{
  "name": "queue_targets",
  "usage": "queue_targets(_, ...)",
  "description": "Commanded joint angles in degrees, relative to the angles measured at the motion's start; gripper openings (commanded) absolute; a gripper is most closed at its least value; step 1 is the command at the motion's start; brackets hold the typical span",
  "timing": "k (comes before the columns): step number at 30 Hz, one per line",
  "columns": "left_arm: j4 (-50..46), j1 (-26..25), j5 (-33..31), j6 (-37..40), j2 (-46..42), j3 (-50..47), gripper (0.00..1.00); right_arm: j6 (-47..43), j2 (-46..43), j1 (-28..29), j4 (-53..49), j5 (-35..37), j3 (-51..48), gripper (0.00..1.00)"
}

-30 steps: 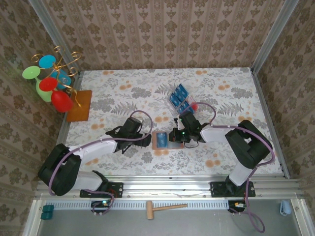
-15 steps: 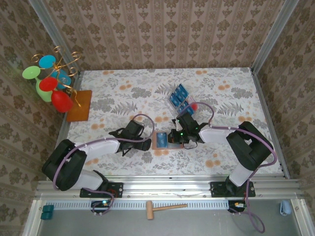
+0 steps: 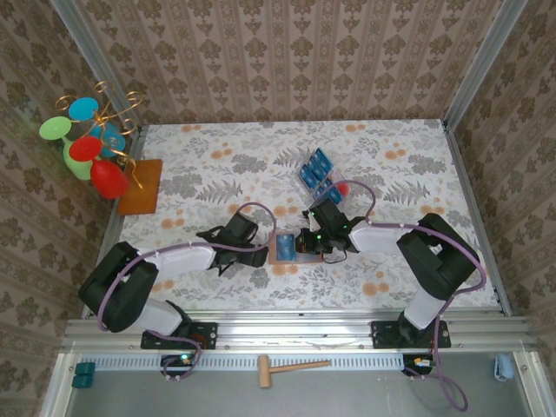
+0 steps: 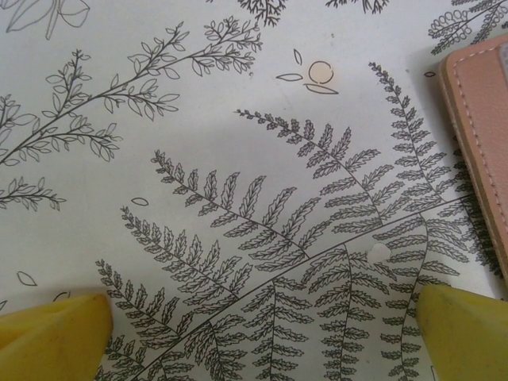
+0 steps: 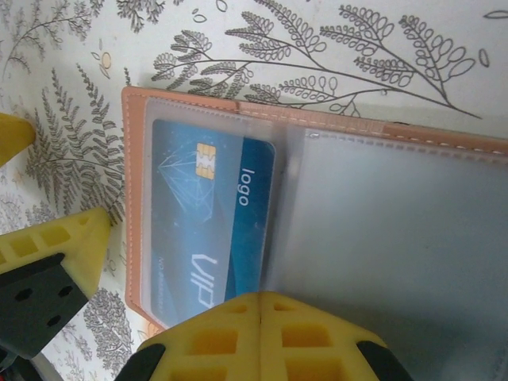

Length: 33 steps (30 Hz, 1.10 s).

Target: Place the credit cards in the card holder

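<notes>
one card (image 5: 210,226) sits in card holder (image 5: 381,230). right gripper (image 5: 260,317) pinched shut at its near edge, left gripper (image 4: 260,333) wide, just left. next: fetch from credit cards (image 3: 317,174) far.

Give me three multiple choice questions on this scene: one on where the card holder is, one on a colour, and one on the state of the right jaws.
1. Where does the card holder lie?
A. on the orange-brown mat
B. on the table between the two arms' jaws
C. in the clear tray

2. What colour is the card in the holder's clear pocket?
A. red
B. green
C. blue

3. How do the right jaws stand?
A. shut
B. wide open
C. clamped on a loose card

Answers:
1 B: the top view shows the holder lying open on the table between them.
2 C: the right wrist view shows a blue card behind the plastic.
3 A: the yellow fingers meet with no gap in the right wrist view.
</notes>
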Motion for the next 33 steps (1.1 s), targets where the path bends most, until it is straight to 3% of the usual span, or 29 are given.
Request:
queue_targets(1, 1.06, -1.07, 1.77, -0.52, 2.46, 1.45, 1.00, -0.02, 1.46, 0.55, -1.55, 1.09, 1.26, 0.00)
queue_targets(33, 1.66, -2.62, 1.51, -0.87, 5.45, 1.79, 1.00, 1.05, 5.29, 2.89, -0.36, -1.19, 4.86, 0.00)
